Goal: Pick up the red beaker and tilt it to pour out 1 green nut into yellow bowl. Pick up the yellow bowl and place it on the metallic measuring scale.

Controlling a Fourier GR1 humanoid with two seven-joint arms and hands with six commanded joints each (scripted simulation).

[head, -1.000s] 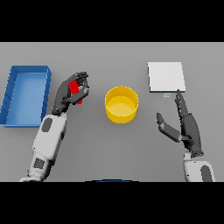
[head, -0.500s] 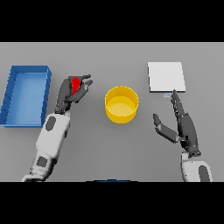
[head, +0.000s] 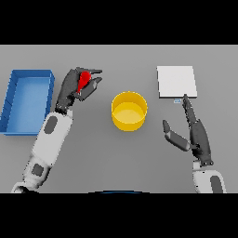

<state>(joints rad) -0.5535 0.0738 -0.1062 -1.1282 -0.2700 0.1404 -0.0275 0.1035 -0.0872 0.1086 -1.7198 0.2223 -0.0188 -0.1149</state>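
Note:
My left hand (head: 69, 88) is shut on the red beaker (head: 84, 80), holding it above the table between the blue bin and the yellow bowl (head: 129, 111). Only part of the beaker shows between the fingers, and it leans toward the bowl. The bowl stands at the table's middle, to the right of the hand and apart from it. The metallic measuring scale (head: 176, 82), a flat pale square, lies at the back right. My right hand (head: 197, 134) hovers open in front of the scale, fingers straight and pointing at it, thumb spread left.
A blue rectangular bin (head: 9, 103) stands at the left edge, close beside my left forearm.
My left hand has carried the red beaker away from me and slightly right, and tilted it. My right hand has barely moved.

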